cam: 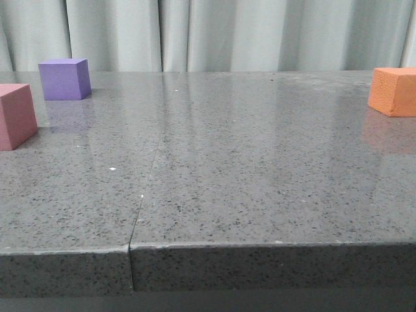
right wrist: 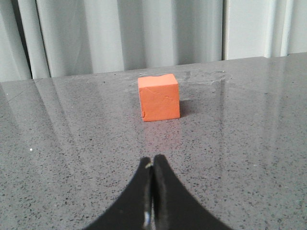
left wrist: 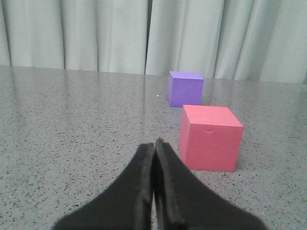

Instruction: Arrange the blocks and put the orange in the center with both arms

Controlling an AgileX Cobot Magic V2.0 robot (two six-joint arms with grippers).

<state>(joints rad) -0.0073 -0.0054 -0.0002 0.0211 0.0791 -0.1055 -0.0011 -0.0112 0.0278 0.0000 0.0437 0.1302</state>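
The purple block (cam: pixel 64 78) stands at the table's far left, with the pink block (cam: pixel 15 116) just in front of it at the left edge. The orange block (cam: pixel 394 91) sits at the far right edge. No arm shows in the front view. In the left wrist view my left gripper (left wrist: pixel 154 143) is shut and empty, with the pink block (left wrist: pixel 210 138) close ahead to one side and the purple block (left wrist: pixel 185 88) behind it. My right gripper (right wrist: pixel 153 160) is shut and empty, well short of the orange block (right wrist: pixel 159 97).
The grey speckled table (cam: pixel 214 169) has a seam (cam: pixel 144 188) running from its front edge toward the back. Pale curtains (cam: pixel 214 32) hang behind the far edge.
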